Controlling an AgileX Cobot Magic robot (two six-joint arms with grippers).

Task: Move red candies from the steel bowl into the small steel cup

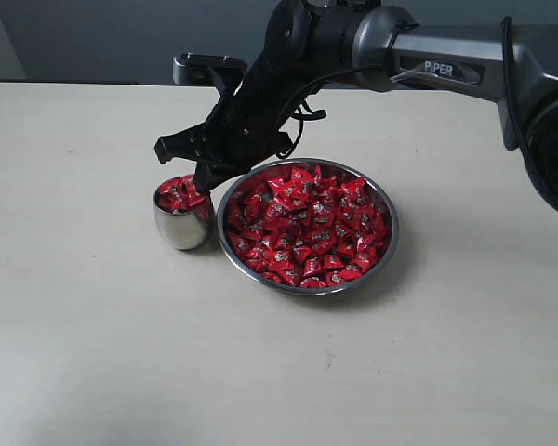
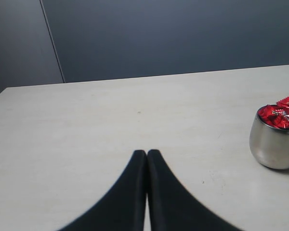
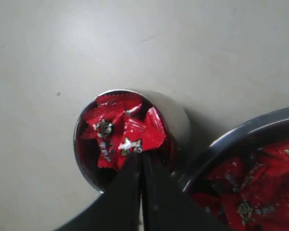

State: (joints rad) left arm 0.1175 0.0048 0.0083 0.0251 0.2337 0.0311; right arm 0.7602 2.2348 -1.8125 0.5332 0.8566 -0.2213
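The steel bowl (image 1: 391,223) sits mid-table, heaped with red candies (image 1: 307,223). Just left of it stands the small steel cup (image 1: 180,229), with several red candies (image 1: 177,193) piled to its rim. My right gripper (image 1: 203,182) reaches across and hangs over the cup's mouth. In the right wrist view its tips (image 3: 140,155) are pressed together on a red candy (image 3: 137,137) above the cup (image 3: 181,115), with the bowl's rim (image 3: 241,133) beside it. My left gripper (image 2: 147,153) is shut with nothing in it, high over bare table, the cup (image 2: 274,144) off to one side.
The right arm (image 1: 446,65) stretches from the upper right across the back of the bowl. The pale tabletop (image 1: 93,334) runs back to a dark wall (image 2: 173,38). The left gripper does not show in the exterior view.
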